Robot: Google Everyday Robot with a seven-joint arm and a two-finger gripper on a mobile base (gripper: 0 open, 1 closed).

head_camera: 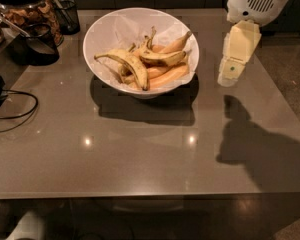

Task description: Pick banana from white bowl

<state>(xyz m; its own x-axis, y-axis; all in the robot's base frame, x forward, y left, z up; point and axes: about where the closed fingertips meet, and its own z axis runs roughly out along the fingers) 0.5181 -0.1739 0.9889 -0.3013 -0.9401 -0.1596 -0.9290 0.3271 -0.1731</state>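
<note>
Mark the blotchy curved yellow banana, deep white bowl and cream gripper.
Blotchy curved yellow banana (162, 59): camera view, mid-body.
Deep white bowl (106, 31): camera view, left inner wall.
Cream gripper (229, 80): camera view, lower tip, right of bowl.

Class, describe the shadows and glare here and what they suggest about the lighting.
Camera view: the large round white bowl casts a dark shadow forward on the glossy grey table; two small glare spots shine nearer the front edge; the cream tool, hanging right of the bowl, throws a hard-edged shadow forward too, suggesting light from above and behind.
</note>
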